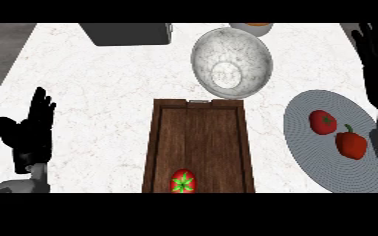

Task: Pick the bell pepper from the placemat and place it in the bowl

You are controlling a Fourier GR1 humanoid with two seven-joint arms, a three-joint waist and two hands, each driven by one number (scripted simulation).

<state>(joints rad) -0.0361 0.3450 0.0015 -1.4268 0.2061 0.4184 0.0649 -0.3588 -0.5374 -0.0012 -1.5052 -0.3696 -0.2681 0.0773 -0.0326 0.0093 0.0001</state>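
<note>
— Marble counter (96,90); where's the pepper (352,145)?
— On the grey mat (306,155), just beside a tomato (322,121) (closer to the bowl (231,62)).
— Anything else around?
— A wooden tray (199,140) left of the mat. Both hands are released: right (367,65) above the mat, left (33,125) resting.

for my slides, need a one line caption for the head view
Red bell pepper on the placemat, bowl empty, left robot hand and right robot hand open at the view's sides.
</note>
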